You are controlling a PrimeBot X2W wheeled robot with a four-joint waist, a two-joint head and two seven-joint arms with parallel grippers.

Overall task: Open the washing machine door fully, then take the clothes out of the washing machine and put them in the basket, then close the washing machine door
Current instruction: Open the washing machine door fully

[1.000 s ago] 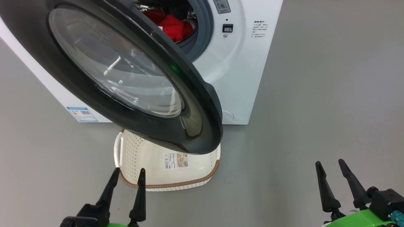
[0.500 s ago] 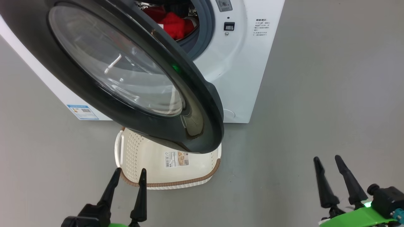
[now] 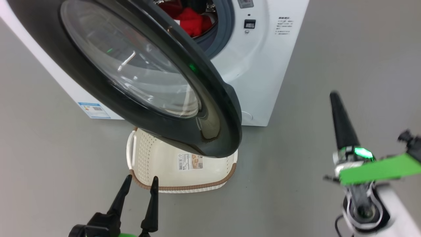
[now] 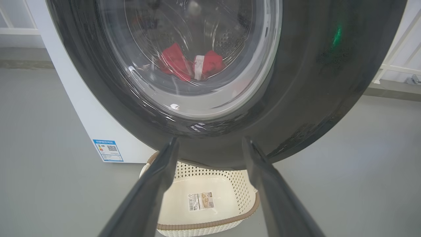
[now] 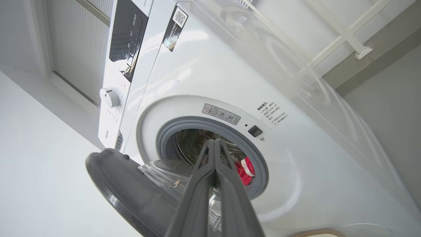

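Door (image 3: 138,72) part open — right gripper (image 3: 334,97) pinched together, empty; left gripper (image 3: 142,177) spread wide, empty. Advise pushing the door's inner edge outward, steadily.

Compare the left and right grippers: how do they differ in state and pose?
The left gripper is open, fingers apart; the right gripper is shut, fingers together. The left sits low near the basket; the right stands higher in the head view. Both are empty, with dark fingers.
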